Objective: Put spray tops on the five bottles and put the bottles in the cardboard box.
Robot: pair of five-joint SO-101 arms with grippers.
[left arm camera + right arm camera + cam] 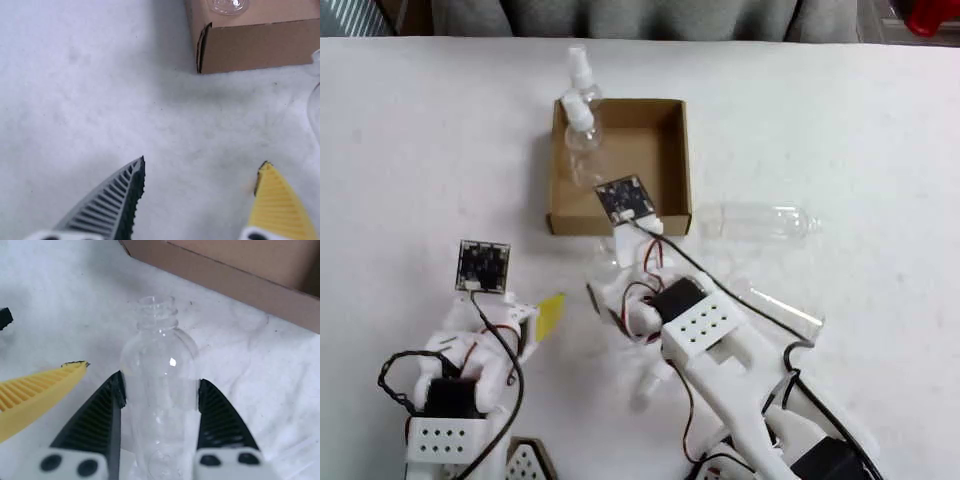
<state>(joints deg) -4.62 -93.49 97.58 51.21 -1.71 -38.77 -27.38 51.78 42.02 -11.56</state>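
- The right gripper (160, 382) is clamping the clear bottle (157, 345) around its body, one dark finger pressing each side
- The bottle is sitting just beside the near wall of the cardboard box (240, 285), outside it; whether it is resting on the table (75, 100) or hanging just above it cannot be told
- Its long axis is running straight out from the jaws, the open, uncapped neck pointing away from the wrist and toward the box wall
- The left gripper (203, 161) is hovering low over the table, its jaws spread wide and holding nothing, with a box corner ahead of it
- Judging the step: this bottle is waiting for a spray top, so the grip should be staying firm on the body and leaving the threaded neck free; the neck wants tilting away from the wall so the other arm is getting room to bring a top straight down the axis
- In the box's far left corner a capped bottle (582, 125) is standing, and another bare bottle (760, 222) is lying on its side to the right of the box
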